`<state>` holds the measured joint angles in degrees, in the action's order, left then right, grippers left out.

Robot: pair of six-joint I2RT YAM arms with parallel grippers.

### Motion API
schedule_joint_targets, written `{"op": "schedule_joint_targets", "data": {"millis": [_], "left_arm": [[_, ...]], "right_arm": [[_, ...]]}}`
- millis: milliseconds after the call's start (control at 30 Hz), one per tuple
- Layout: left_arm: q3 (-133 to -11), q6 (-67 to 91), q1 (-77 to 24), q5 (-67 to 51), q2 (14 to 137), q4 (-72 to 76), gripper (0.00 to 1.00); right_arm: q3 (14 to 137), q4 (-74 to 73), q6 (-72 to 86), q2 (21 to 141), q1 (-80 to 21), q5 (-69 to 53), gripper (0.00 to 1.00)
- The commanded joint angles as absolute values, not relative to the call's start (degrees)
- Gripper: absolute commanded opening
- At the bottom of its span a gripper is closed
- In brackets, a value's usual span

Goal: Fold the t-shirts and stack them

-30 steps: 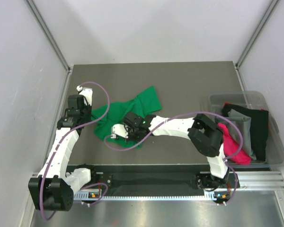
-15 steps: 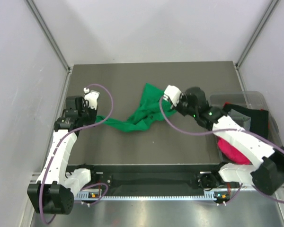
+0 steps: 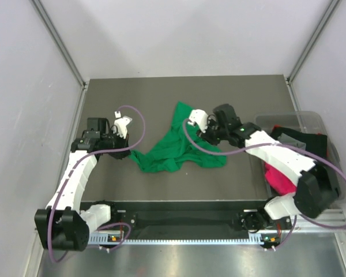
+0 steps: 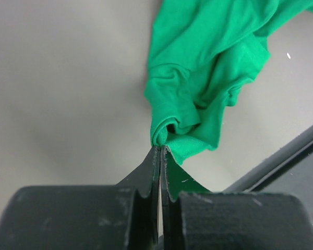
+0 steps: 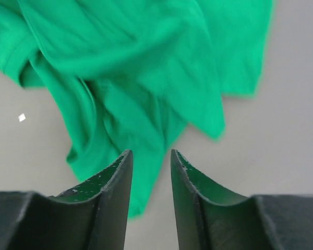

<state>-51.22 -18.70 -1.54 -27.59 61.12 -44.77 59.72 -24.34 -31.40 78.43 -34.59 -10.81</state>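
With the right arm [image 3: 277, 154] hiding part of the t-shirts [image 3: 312, 153] in the bin [image 3: 294, 115], we see our left gripper [image 4: 160, 153] clamped on the green t-shirt [image 3: 176, 149] crumpled mid-table, the right gripper [image 5: 150, 161] parted, empty above it.

Both arms are built of white shell segments with black joint housings: the left arm [image 3: 75, 184] at the lower left of the frame, the right arm [image 3: 277, 153] at the right. A purple cable [image 3: 131, 114] loops along each. The left pincer [image 4: 160, 152] and the right pincer [image 5: 151, 153] have matte black fingers, their edges flecked with pale scuffs.
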Motion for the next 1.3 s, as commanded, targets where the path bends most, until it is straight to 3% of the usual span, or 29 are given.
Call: {"op": "schedule_joint_targets", "data": {"millis": [0, 300, 633, 867, 1033, 1100, 1267], "left_arm": [[-51.95, -17.41, -2.2, -28.48, 62.23, -44.74, 0.0], [-50.27, -17.14, -2.29, -26.54, 59.06, -42.54, 0.0], [-50.45, -16.26, -2.29, -25.67, 59.42, -42.1, 0.0], [-50.01, -15.82, -2.29, -25.14, 58.18, -41.66, 0.0], [-49.83, -15.73, -2.29, -24.87, 57.22, -41.4, 0.0], [-49.66, -15.73, -2.29, -24.7, 56.87, -41.31, 0.0], [-49.57, -15.64, -2.29, -24.7, 56.43, -41.22, 0.0]], "right_arm": [[64.49, -23.12, -33.22, 85.31, -39.45, -12.67, 0.34], [71.54, -25.49, -33.14, 96.58, -43.24, -13.27, 0.13], [74.7, -25.23, -32.0, 105.9, -41.31, -8.27, 0.12], [85.76, -22.24, -29.19, 108.72, -33.59, 4.29, 0.1], [87.46, -21.45, -27.25, 105.83, -29.8, 8.87, 0.14], [83.16, -19.78, -26.81, 101.72, -29.53, 8.1, 0.23], [66.99, -18.36, -31.72, 90.45, -32.78, -3.76, 0.29]]}}
